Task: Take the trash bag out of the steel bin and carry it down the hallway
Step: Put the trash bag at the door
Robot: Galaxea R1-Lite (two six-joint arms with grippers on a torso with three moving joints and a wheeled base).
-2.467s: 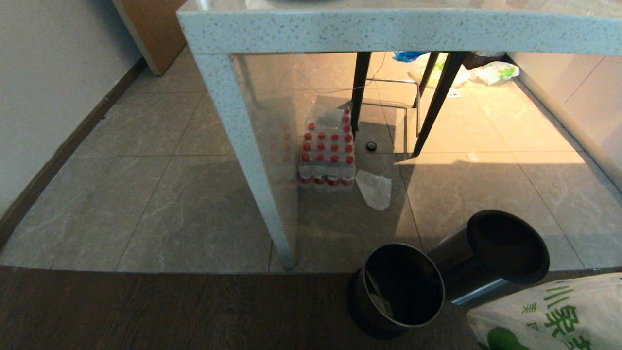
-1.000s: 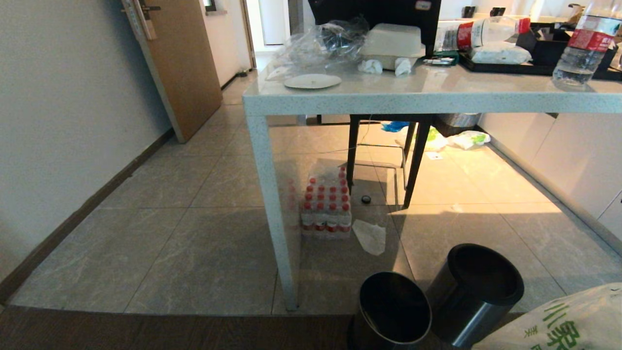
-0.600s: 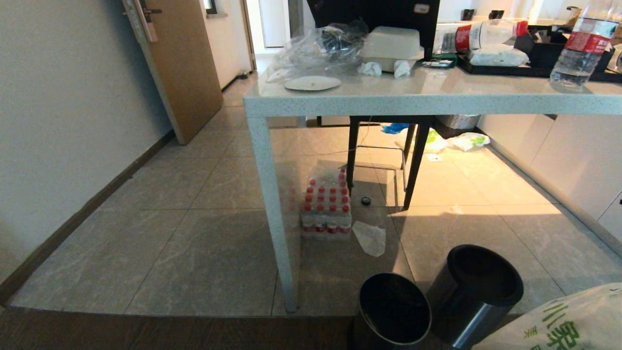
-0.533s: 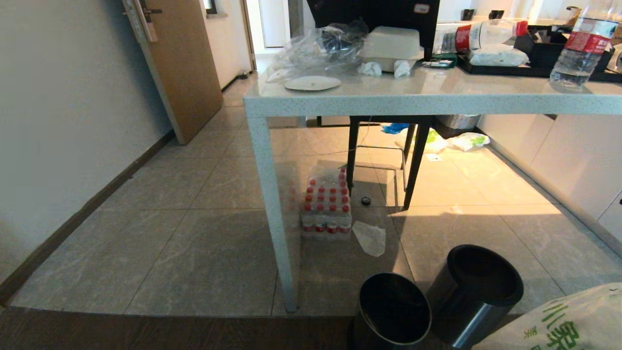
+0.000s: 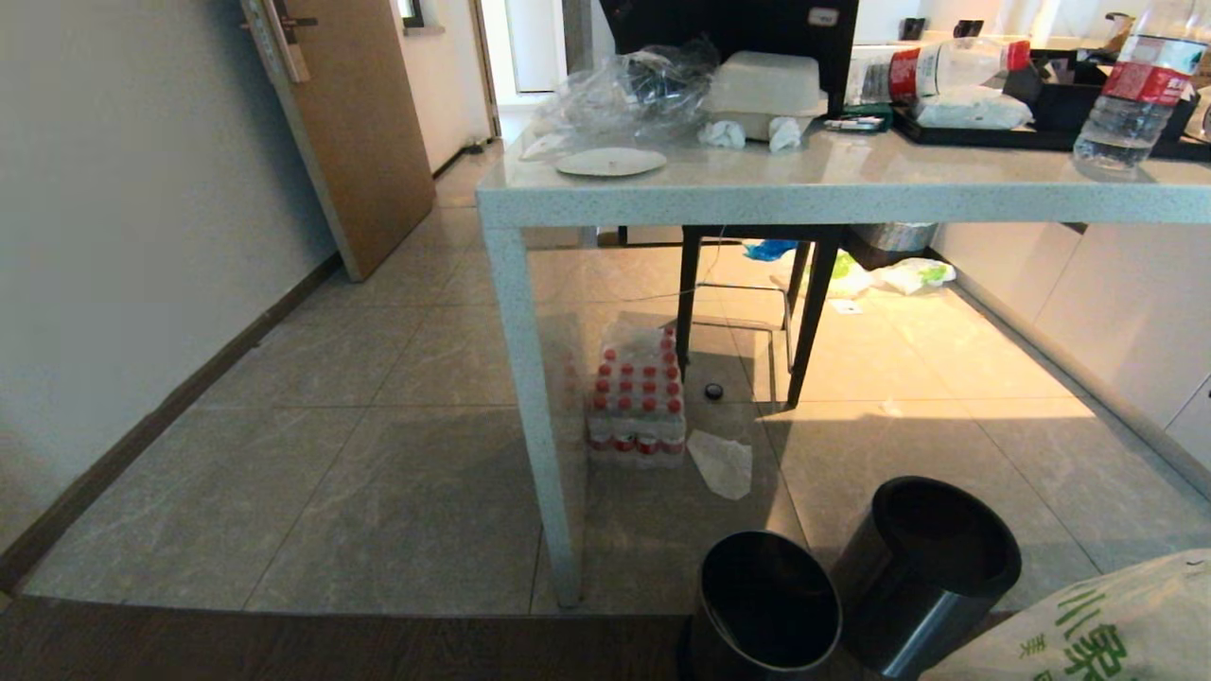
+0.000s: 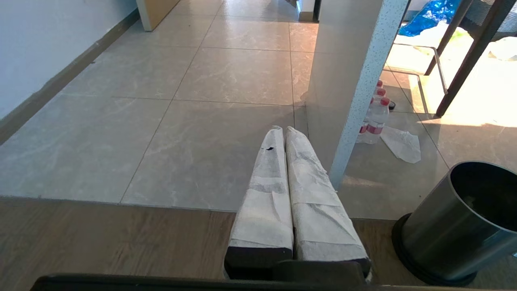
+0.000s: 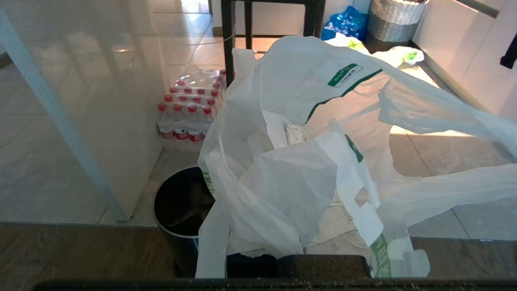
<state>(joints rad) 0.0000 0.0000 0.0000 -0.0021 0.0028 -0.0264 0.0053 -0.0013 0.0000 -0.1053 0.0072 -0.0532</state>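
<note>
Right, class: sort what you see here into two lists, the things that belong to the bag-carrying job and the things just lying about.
Job in hand: trash bag; steel bin; tiled floor.

Just lying about: pack of water bottles; small white bag; plate; foam box; tall water bottle.

Head view: taken from above, facing forward and down across the table (image 5: 833, 194), the floor beneath it and two steel bins (image 5: 768, 605) at the lower edge. Left wrist view: taken low, from behind the left gripper (image 6: 284, 131), looking along the tiled floor past the table leg (image 6: 355, 101). Right wrist view: taken low and close behind the trash bag (image 7: 291, 161), which fills most of it. All three views share the table leg, the pack of water bottles (image 5: 636, 397) and a steel bin.
</note>
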